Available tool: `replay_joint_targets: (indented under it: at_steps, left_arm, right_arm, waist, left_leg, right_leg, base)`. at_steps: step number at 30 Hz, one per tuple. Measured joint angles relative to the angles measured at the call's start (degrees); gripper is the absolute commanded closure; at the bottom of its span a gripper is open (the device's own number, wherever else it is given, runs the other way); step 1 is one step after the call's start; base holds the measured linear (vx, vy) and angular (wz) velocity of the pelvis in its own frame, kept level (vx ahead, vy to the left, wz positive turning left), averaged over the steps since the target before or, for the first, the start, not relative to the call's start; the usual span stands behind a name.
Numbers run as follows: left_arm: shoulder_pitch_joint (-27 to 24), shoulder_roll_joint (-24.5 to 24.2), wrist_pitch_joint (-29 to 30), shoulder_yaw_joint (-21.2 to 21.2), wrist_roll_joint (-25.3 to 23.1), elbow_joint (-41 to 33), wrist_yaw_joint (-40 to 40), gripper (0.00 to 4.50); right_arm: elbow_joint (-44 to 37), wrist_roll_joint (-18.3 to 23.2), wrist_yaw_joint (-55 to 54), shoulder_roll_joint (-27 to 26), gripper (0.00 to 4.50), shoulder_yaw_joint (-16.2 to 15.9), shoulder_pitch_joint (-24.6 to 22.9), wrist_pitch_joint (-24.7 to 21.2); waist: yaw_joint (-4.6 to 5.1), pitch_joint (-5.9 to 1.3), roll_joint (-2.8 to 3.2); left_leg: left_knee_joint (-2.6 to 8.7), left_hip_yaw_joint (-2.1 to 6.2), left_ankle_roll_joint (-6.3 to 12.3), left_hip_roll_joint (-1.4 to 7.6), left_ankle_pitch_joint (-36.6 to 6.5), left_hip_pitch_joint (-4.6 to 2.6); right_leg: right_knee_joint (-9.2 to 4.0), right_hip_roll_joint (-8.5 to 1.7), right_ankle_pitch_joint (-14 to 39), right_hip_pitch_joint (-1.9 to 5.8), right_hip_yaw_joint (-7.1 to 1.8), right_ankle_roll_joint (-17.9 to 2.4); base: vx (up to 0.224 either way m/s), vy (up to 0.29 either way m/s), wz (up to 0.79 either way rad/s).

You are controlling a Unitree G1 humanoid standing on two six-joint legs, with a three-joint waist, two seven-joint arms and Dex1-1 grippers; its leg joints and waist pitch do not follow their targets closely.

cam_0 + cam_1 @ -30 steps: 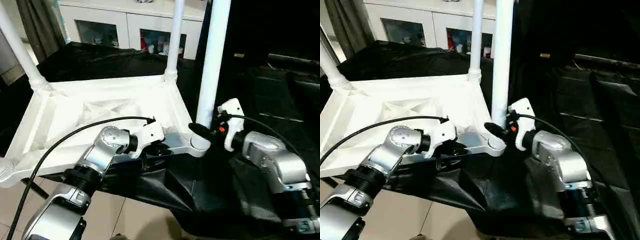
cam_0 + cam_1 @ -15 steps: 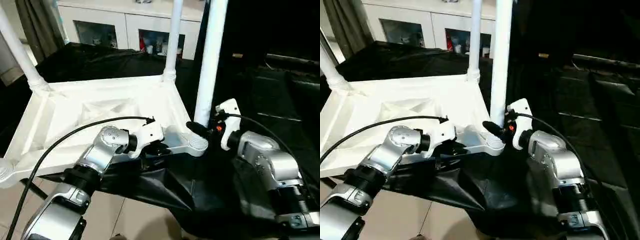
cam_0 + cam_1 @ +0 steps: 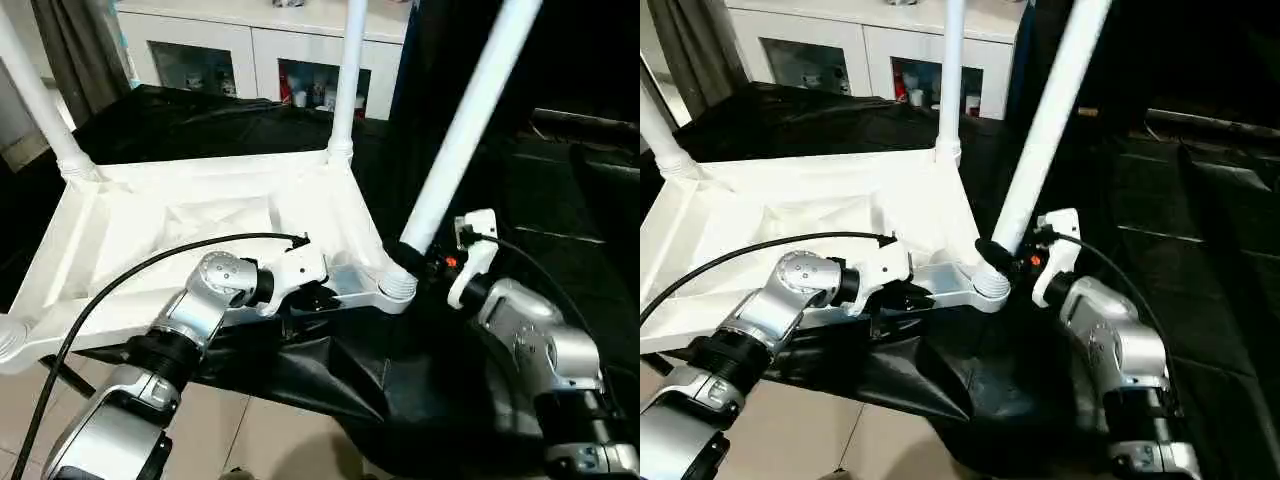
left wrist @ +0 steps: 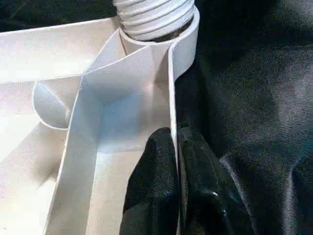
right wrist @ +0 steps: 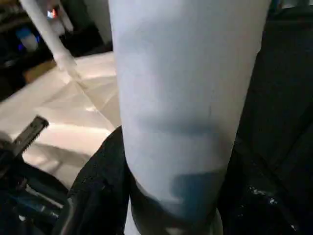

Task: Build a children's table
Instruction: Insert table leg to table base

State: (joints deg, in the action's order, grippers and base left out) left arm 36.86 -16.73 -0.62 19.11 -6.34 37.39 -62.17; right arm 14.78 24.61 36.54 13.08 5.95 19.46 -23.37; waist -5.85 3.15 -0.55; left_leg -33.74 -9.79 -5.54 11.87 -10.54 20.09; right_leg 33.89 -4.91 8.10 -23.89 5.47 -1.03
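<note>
Left eye view: upside-down tabletop (image 3: 190, 225) on the black-draped desk (image 3: 190, 120) has two legs seated; left gripper (image 4: 177, 147) pinches its rim closed, right gripper (image 3: 415, 258) clasps a tilted third leg (image 3: 465, 125), unseated at the near-right socket (image 3: 397, 287).

You will find no words, numbers, brands or signs to read here. Nothing you can see has writing on it.
</note>
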Motion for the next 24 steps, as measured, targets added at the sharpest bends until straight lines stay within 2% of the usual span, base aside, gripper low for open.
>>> replay_joint_targets:
  at_steps: [2,5,10,13,17,24]
  left_arm:
    - [0.1,-0.01,-0.17,0.06,-0.01,0.32,-0.06,4.5]
    - [0.36,-0.02,-0.33,0.1,-0.03,0.99,-0.12,4.5]
    - [0.96,0.06,-0.65,0.61,-0.05,1.96,-0.63,4.5]
    - [1.18,0.06,-0.71,0.76,-0.06,2.2,-0.75,4.5]
    - [1.18,-0.14,-0.84,0.81,-0.13,2.22,-0.76,4.5]
    - [1.18,-0.74,-2.09,0.98,-0.86,2.23,-0.67,4.5]
  right_arm:
    - [-0.3,0.69,-0.49,-1.38,2.59,1.08,-1.51,1.56]
    - [-1.05,0.64,-0.92,-1.88,2.59,0.95,-3.43,3.66]
    - [-3.2,-2.1,-1.46,-2.18,2.61,-1.57,-6.6,8.91]
    - [-4.79,-4.48,-1.86,-1.69,2.61,-3.24,-7.54,10.44]
    - [-5.61,-6.78,-1.52,-0.21,2.61,-5.29,-6.55,10.38]
    - [-3.21,-10.16,2.83,4.09,2.61,-9.56,-1.58,8.26]
  waist:
    - [-0.03,-0.07,0.13]
    - [-0.03,-0.11,0.21]
    - [-0.11,-0.17,0.3]
    - [-0.12,-0.17,0.28]
    - [-0.09,-0.19,0.23]
    - [0.28,-0.18,-0.05]
  left_leg:
    - [-0.01,0.04,0.0,0.0,0.0,-0.01]
    - [0.0,0.08,0.0,-0.01,0.0,-0.01]
    - [0.03,0.15,0.0,-0.01,0.0,-0.02]
    - [0.03,0.16,0.0,-0.01,0.0,-0.02]
    - [0.03,0.15,0.0,-0.01,0.0,-0.02]
    - [0.03,0.15,0.0,-0.01,0.0,-0.01]
  right_leg:
    - [-0.02,-0.01,0.0,0.02,0.0,0.0]
    - [-0.04,-0.03,0.0,0.13,0.02,0.0]
    - [-0.1,-0.04,0.0,0.25,0.08,0.01]
    - [-0.12,-0.05,0.01,0.27,0.1,0.01]
    - [-0.13,-0.06,0.01,0.3,0.1,0.02]
    - [-0.15,-0.07,0.01,0.3,0.14,0.02]
  base:
    - [0.0,0.0,0.0]
    - [0.0,0.0,0.0]
    - [0.0,0.0,0.0]
    - [0.0,0.0,0.0]
    - [0.0,0.0,0.0]
    - [0.0,0.0,0.0]
